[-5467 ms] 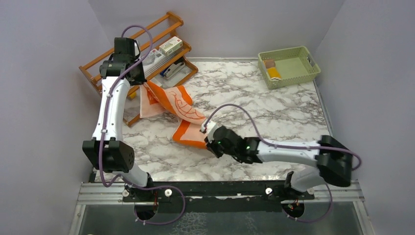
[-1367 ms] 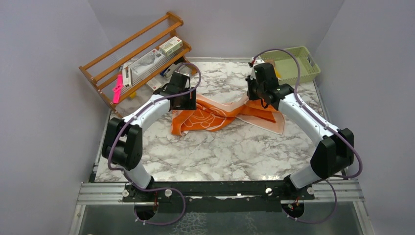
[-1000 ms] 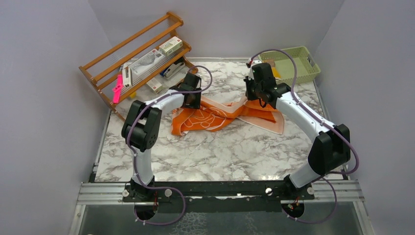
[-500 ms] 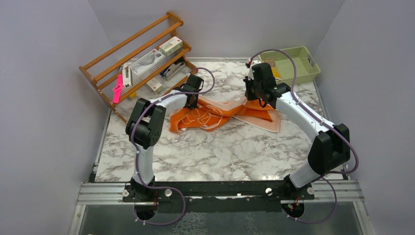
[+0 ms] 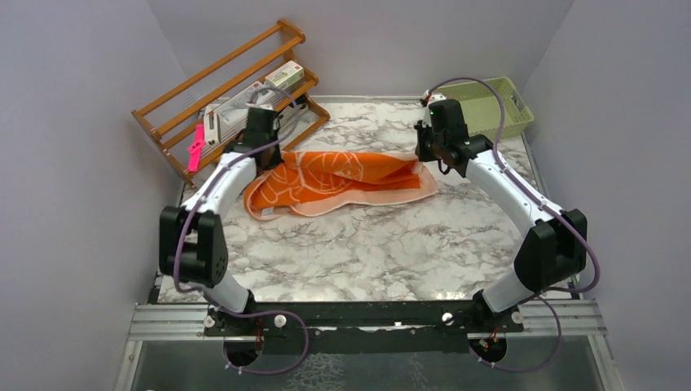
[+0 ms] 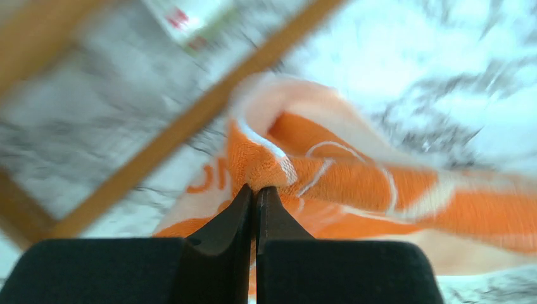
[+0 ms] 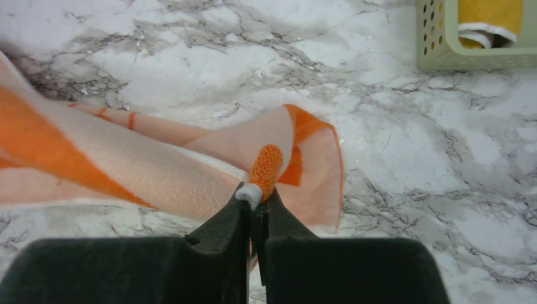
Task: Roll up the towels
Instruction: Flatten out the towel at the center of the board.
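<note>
The orange and peach printed towel (image 5: 338, 177) is stretched across the back of the marble table (image 5: 367, 252) between my two grippers. My left gripper (image 5: 262, 151) is shut on its left end, the cloth (image 6: 304, 171) bunched at the tips (image 6: 256, 190). My right gripper (image 5: 429, 151) is shut on the right end, with an orange corner (image 7: 266, 166) sticking up between its fingers (image 7: 254, 197). The mustard-yellow towel (image 7: 489, 19) lies rolled in the green basket (image 7: 468, 58) at the back right.
A wooden rack (image 5: 220, 90) holding boxes, papers and a pink object (image 5: 195, 147) stands at the back left, close behind my left gripper. The green basket (image 5: 509, 122) sits in the back right corner. Purple walls enclose the table.
My left gripper shut on the towel's left end and pulled it left toward the rack. The twisted, bunched towel now lies spread out lengthwise. The right gripper kept its hold and moved up and toward the back right.
</note>
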Robot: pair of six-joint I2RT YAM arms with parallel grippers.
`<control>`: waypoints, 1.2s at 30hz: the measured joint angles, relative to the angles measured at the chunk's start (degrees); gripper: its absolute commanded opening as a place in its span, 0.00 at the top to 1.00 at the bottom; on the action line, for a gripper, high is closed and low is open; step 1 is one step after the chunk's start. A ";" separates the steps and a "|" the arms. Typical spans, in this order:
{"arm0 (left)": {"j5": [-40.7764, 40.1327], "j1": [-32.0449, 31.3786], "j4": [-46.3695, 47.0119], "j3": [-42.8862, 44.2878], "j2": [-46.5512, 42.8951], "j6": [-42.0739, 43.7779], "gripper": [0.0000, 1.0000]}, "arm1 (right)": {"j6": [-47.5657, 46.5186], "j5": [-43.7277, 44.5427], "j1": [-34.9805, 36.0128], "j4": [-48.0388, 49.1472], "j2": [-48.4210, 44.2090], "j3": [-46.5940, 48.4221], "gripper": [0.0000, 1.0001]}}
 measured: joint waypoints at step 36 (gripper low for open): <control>11.89 5.60 -13.44 -8.44 -54.14 -8.31 1.00 | 5.09 -5.92 -0.11 -7.02 -35.91 -2.64 0.99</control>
